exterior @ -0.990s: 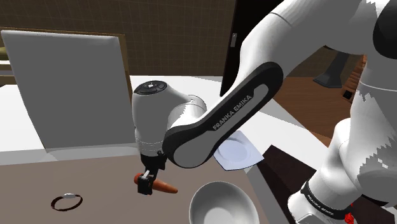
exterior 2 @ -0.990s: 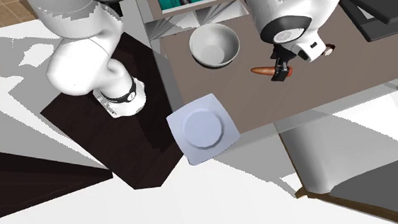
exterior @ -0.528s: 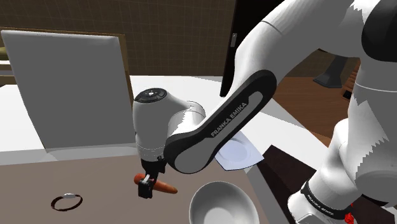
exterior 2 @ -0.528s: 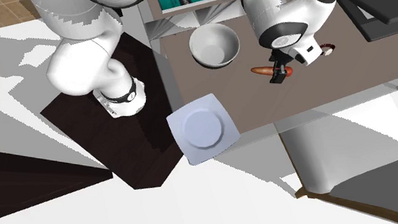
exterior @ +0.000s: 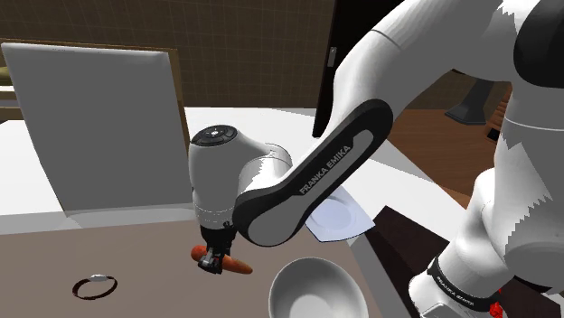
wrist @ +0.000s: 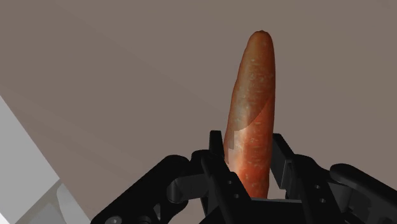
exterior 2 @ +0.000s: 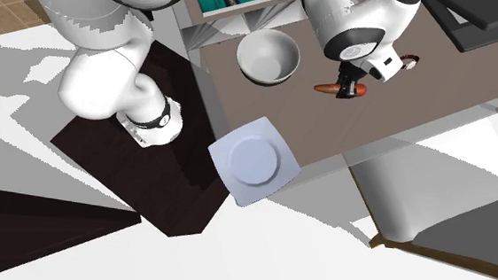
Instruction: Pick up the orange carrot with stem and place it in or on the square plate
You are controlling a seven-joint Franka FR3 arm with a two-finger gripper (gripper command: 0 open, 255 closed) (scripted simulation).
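Orange carrot (wrist: 251, 121) pinched in the black end effector (wrist: 249, 173) at the brown desk (exterior: 108, 262): grasp looks done, transfer to the empty square plate (exterior 2: 255, 162) remains.

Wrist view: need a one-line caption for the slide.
Black claw shut on the orange carrot, clasped between both fingers over the brown tabletop.

Shoulder camera beside the stand (exterior 2: 173, 185), second exterior overhead, wrist close; shared brown tabletop (exterior: 136, 262).
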